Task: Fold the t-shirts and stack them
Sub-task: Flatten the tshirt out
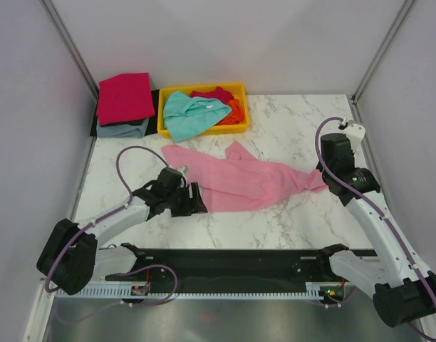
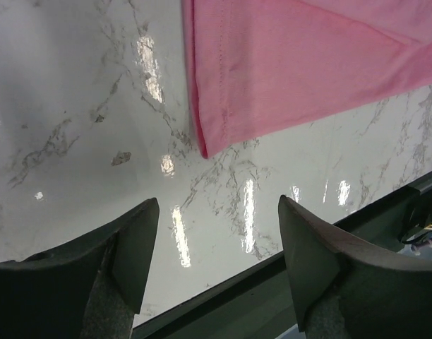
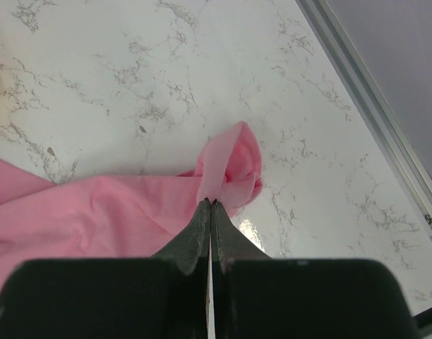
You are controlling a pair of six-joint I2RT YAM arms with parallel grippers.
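A light pink t-shirt (image 1: 246,182) lies crumpled and stretched across the middle of the marble table. My right gripper (image 1: 323,182) is shut on its right end, and the right wrist view shows a bunched fold of pink t-shirt (image 3: 230,166) pinched at the closed tips of that right gripper (image 3: 211,203). My left gripper (image 1: 197,199) stands open just left of the shirt's near-left corner. In the left wrist view the pink t-shirt (image 2: 286,70) corner lies beyond the left gripper (image 2: 218,212), with nothing between the fingers (image 2: 135,247).
A yellow tray (image 1: 162,114) at the back holds a teal t-shirt (image 1: 189,114), a red one (image 1: 214,93) and an orange one (image 1: 236,110). Left of it, a folded crimson t-shirt (image 1: 125,96) lies on a grey-blue one (image 1: 122,130). Walls close both sides.
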